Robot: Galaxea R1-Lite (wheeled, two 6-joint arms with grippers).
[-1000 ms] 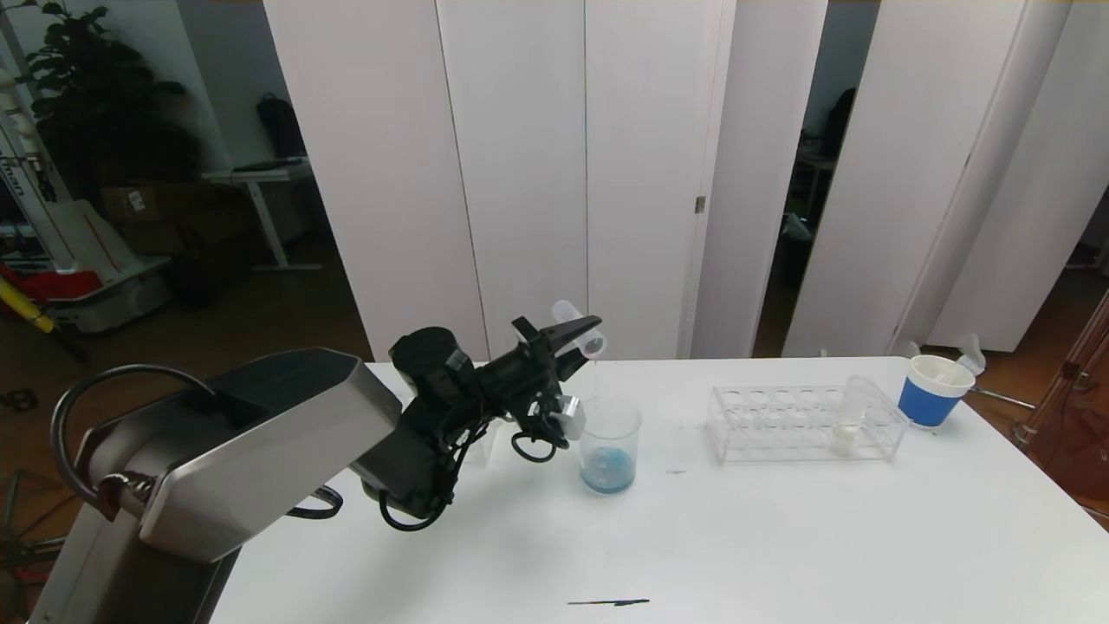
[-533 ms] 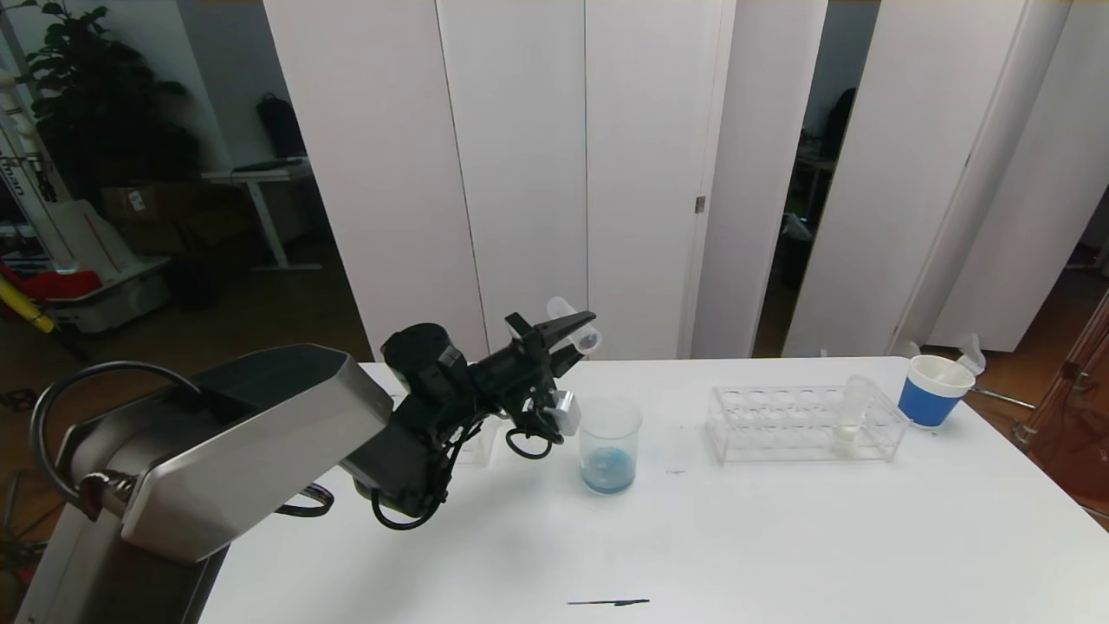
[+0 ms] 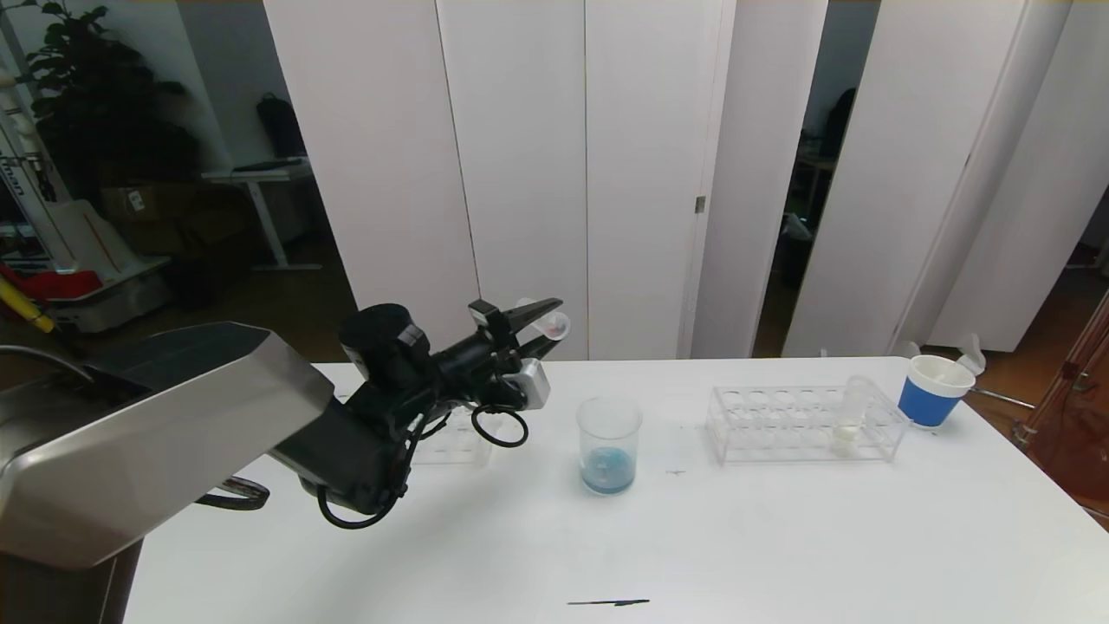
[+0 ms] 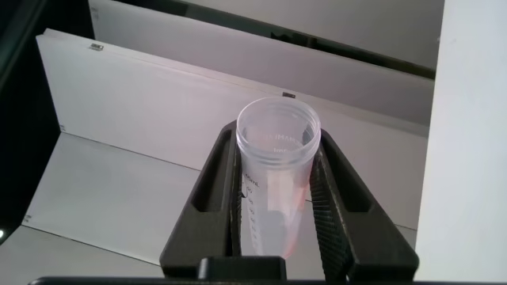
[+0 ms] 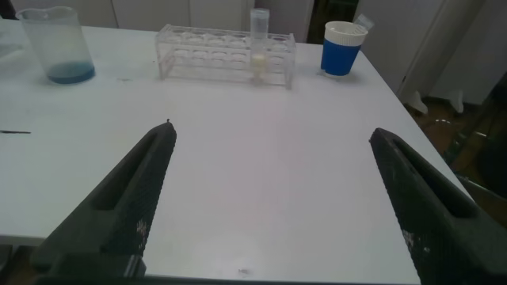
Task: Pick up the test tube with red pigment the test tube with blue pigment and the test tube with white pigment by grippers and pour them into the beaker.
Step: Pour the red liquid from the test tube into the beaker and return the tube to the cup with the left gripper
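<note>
One raised left pincer (image 3: 544,328) gripping tube (image 4: 273,186)

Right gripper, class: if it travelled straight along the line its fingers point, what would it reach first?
Probably the test tube rack holding the test tube with white pigment; the open right gripper faces it across bare table, though depth is uncertain.

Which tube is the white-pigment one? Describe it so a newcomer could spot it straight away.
Start at the clear plastic rack on the white table, between the beaker and the blue paper cup. The test tube with white pigment stands near the rack's cup-side end. It is the only tube in that rack, with pale cream at its base.
</note>
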